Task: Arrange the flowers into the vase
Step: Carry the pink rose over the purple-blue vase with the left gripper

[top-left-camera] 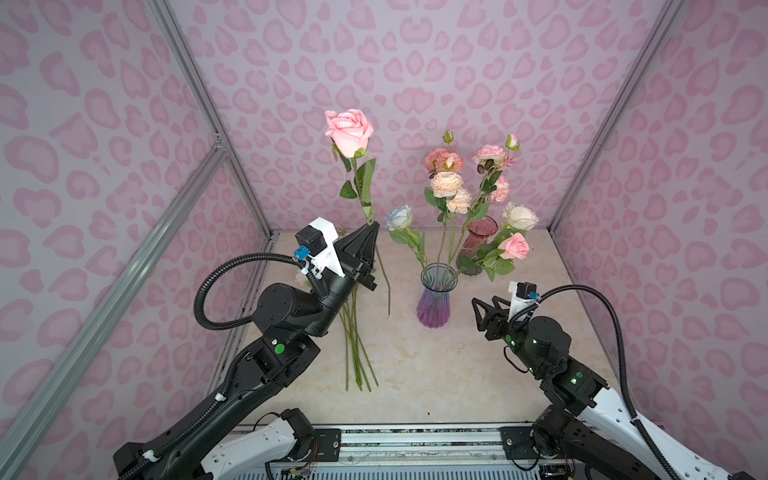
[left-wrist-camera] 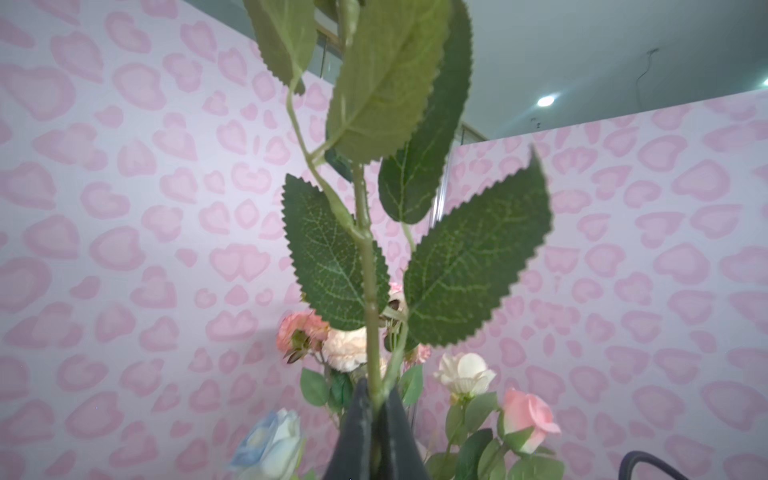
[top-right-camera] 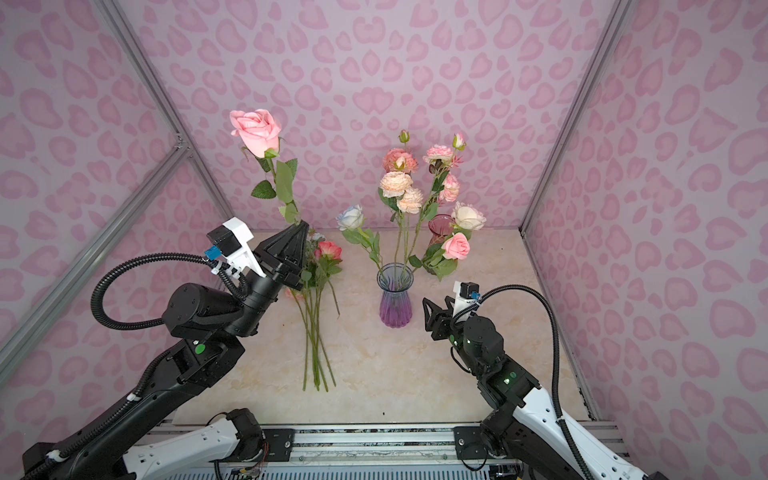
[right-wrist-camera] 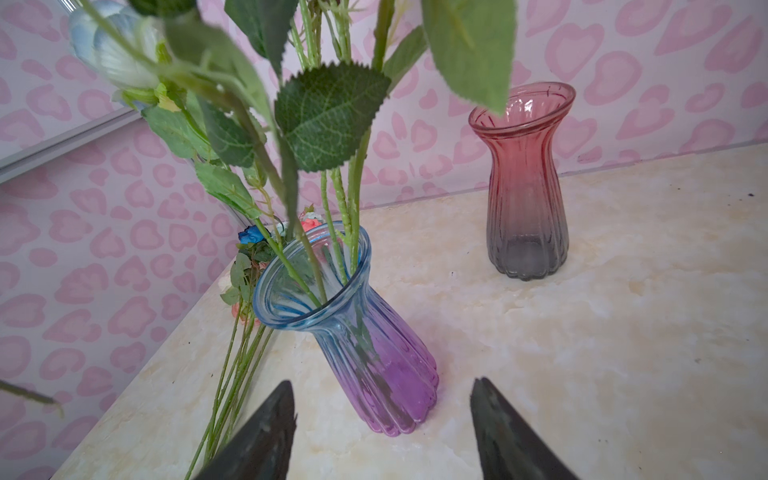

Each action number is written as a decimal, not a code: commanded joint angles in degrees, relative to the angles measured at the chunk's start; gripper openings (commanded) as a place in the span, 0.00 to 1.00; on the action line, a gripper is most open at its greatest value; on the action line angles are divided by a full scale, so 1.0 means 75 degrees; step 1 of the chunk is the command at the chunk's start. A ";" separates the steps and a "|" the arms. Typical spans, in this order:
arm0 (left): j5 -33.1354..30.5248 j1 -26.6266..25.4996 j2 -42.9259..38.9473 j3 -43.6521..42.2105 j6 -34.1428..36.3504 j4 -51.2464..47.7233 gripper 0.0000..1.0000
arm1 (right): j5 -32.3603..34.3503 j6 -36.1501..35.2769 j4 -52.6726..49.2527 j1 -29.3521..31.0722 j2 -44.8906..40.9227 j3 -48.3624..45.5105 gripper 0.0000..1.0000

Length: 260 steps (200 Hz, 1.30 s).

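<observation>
left gripper (top-left-camera: 371,227): closed on the stem of a pink rose (top-left-camera: 348,131), which is held upright above the tabletop (top-left-camera: 415,374). right gripper (top-left-camera: 484,301): jaws parted, nothing held, just beside the blue-purple vase (top-left-camera: 433,307). several flowers (top-left-camera: 446,185) are stood in that vase; loose stems (top-left-camera: 355,353) are laid to its left.

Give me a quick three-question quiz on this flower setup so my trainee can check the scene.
1. True or false: the left gripper is shut on the stem of the pink rose.
2. Which vase holds flowers? A: the blue-to-purple vase. B: the red vase. C: both.
3. Fill in: the jaws of the right gripper stand ____.
Key: 1 true; 2 A; 3 open.
</observation>
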 commanded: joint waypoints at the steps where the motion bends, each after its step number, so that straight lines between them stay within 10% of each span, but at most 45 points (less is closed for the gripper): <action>1: 0.0601 -0.0152 0.0579 0.0437 0.0157 0.1259 0.03 | 0.0190 -0.0086 0.0057 -0.0007 -0.0027 -0.0018 0.68; 92: 0.1088 -0.0433 0.3404 0.2130 0.0602 0.2226 0.03 | 0.0125 -0.0007 -0.0010 -0.0093 -0.0366 -0.0283 0.68; 260: 0.0137 -0.0427 0.4443 0.0431 0.0399 0.2168 0.03 | -0.0252 0.0120 0.0170 -0.0245 -0.0455 -0.0671 0.68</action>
